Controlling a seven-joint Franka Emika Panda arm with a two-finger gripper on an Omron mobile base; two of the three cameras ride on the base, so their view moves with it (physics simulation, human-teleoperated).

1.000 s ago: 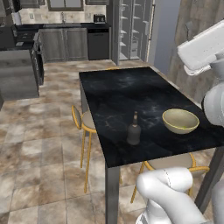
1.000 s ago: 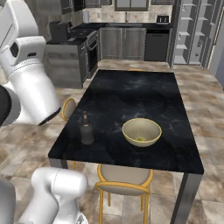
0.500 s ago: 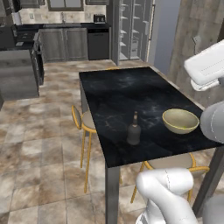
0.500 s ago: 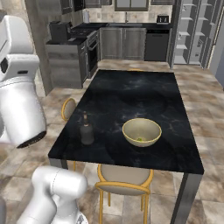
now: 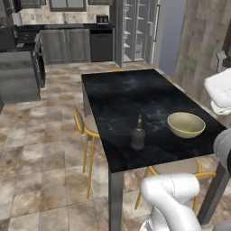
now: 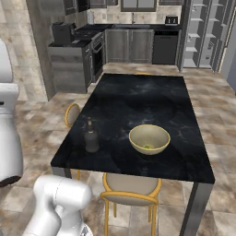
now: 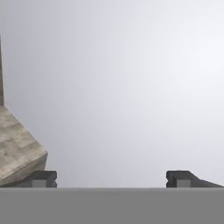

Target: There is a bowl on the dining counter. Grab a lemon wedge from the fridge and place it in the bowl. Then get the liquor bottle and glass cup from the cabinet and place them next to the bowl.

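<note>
- Glossy white rounded arm (image 5: 173, 198) shells, smooth, like moulded plastic
- Dark grey bands at the joints between the white segments
- Two small dark grey finger tips (image 7: 43, 178), square and blocky

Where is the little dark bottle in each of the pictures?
Left base view: the liquor bottle stands near the front edge of the dining counter, left of the bowl.
Right base view: bottle near the counter's front left corner, left of the bowl.
Hand view: no bottle.
Shared landmark: the bowl.
</note>
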